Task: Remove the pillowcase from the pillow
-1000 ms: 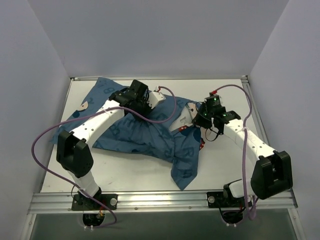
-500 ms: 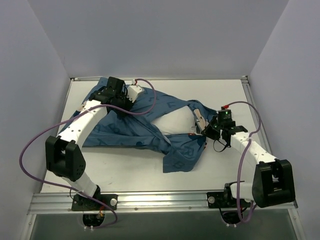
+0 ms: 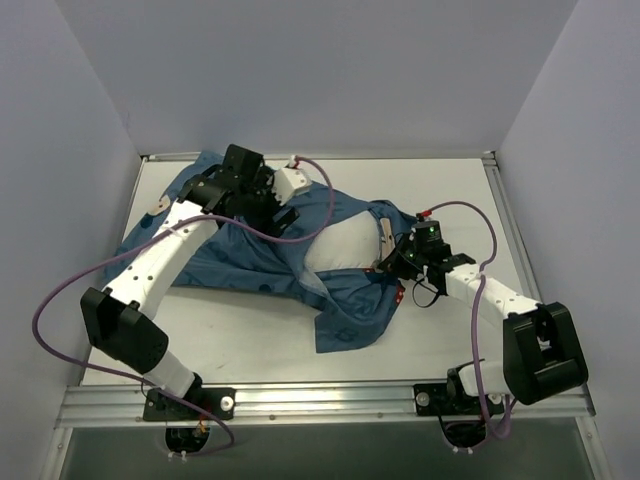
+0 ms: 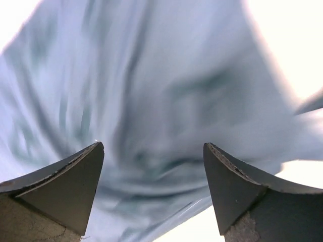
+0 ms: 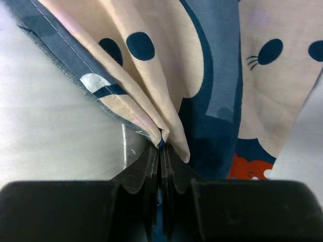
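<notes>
The blue printed pillowcase lies crumpled across the table from the far left to the middle. The white pillow shows through its open end near the centre. My left gripper hovers over the cloth just left of the pillow. In the left wrist view this gripper is open, with nothing between its fingers and blurred blue pillowcase below. My right gripper sits at the pillow's right end. In the right wrist view it is shut on a bunched fold of the pillowcase.
The white table has a metal rail along its near edge and grey walls on three sides. Purple cables loop off both arms. Bare tabletop shows at the far right and along the front.
My left gripper rose over the cloth and opened, letting go of the fabric. My right gripper shut on the pillowcase and shifted slightly left.
</notes>
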Available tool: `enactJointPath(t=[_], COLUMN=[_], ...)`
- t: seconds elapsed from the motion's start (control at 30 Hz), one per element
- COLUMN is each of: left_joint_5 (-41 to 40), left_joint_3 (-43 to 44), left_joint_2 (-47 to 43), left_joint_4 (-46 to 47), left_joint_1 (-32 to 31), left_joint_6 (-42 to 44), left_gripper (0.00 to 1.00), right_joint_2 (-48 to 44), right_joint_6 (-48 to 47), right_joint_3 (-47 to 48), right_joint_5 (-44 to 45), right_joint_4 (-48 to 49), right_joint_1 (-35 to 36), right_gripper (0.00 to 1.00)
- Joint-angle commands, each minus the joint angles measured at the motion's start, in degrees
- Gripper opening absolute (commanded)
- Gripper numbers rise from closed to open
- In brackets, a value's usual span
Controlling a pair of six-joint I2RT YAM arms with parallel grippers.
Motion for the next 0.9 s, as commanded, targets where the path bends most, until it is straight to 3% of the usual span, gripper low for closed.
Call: enactJointPath(t=[0.0,0.13,0.3,0.5,0.73,0.83,0.87], left_joint_5=[6.7,9.5,2.7,-5.8,-15.5,-16.7,-16.7], left_joint_3=[9.8,18.5,22.8,24.2,24.5,21.2,19.0], left_joint_2=[-2.3,2.8,13.7,23.5,29.8,30.2,29.9], left_joint_4=[-2.1,-3.7,-4.4,1.2,4.3,5.8,6.4], left_joint_1=[-7.0,-16.3,-25.2,-26.8,-26.8,-26.1,-25.9], left_joint_6=[1.5,0.1,1.0,-2.9,-1.1,0.3,0.4], left_gripper=[0.89,0.9,0.9,0.92,0.96,0.91,0.79], right_joint_2=[-0.2,-0.2,-0.3,-3.7,-4.9,-5.9,-6.3], right_joint_6=[1.7,2.3,3.4,6.2,6.7,7.1,7.3], right_joint_3=[-0.7,-1.5,-2.0,-3.8,-4.2,-4.8,-5.0], right_joint_5=[-2.3,-2.0,-1.9,-1.8,-2.1,-2.1,-2.2], right_joint_4=[3.5,4.4,4.2,4.8,4.4,4.0,3.9], right_joint_1=[0.0,-0.2,-0.6,-2.9,-3.3,-4.4,-4.8], right_gripper=[0.0,0.0,0.0,0.0,0.0,0.0,0.0])
